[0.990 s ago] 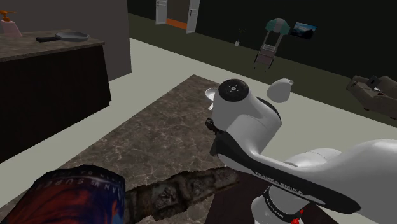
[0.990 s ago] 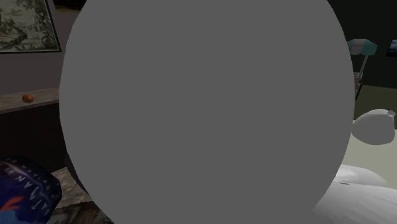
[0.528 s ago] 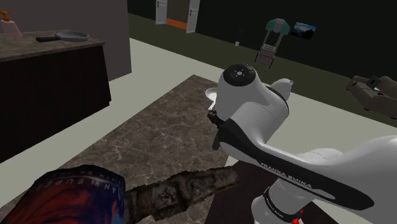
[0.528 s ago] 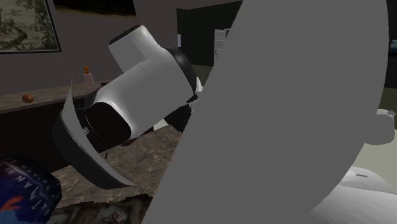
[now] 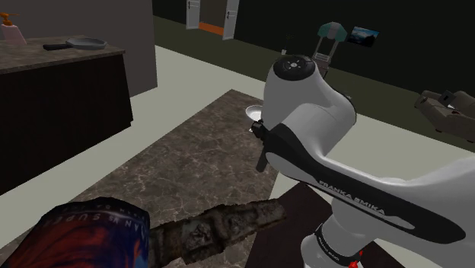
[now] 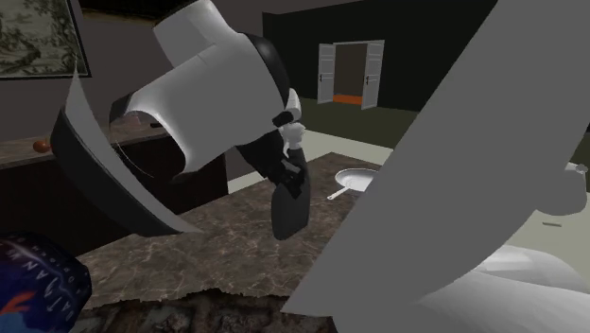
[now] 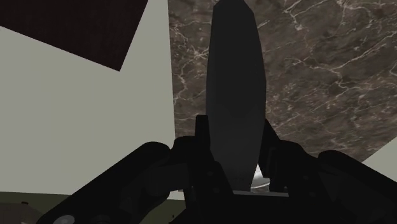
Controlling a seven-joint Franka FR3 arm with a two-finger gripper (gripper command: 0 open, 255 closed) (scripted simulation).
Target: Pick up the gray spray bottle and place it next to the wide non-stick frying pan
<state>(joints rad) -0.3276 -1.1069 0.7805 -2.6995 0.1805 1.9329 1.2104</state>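
One dark grey spray bottle (image 6: 287,210), above the marble table (image 5: 190,160). Two frying pans: one white pan (image 6: 356,178) at the table's far end, one dark pan (image 5: 78,43) on the counter (image 5: 61,91) beyond the table. One soap bottle (image 5: 11,30) and one orange ball (image 6: 41,146), same counter. One blue-red container (image 5: 84,236) at the table's near edge. Two wall pictures: one framed print (image 6: 38,38), one blue picture (image 5: 362,35). One double door (image 6: 352,74).

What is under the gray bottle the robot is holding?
The dark marbled countertop is under the gray spray bottle, with pale floor beyond its edge. The bottle itself covers the patch straight beneath it.
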